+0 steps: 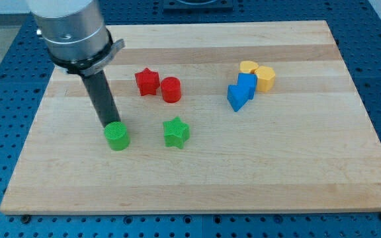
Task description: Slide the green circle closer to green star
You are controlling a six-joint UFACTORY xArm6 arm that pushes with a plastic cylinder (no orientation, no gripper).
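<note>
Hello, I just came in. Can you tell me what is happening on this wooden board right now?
A robot arm is pushing blocks with a dark rod. My tip sits right at the upper-left edge of the green circle. The green star lies apart from it, toward the view's right, with bare board between them. So the circle is not yet beside the star. Red, blue and yellow blocks sit farther up, out of the way.

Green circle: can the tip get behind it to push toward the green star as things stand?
Probably yes. My tip sits at the green circle's upper-left edge, and the board between it and the green star looks clear.
</note>
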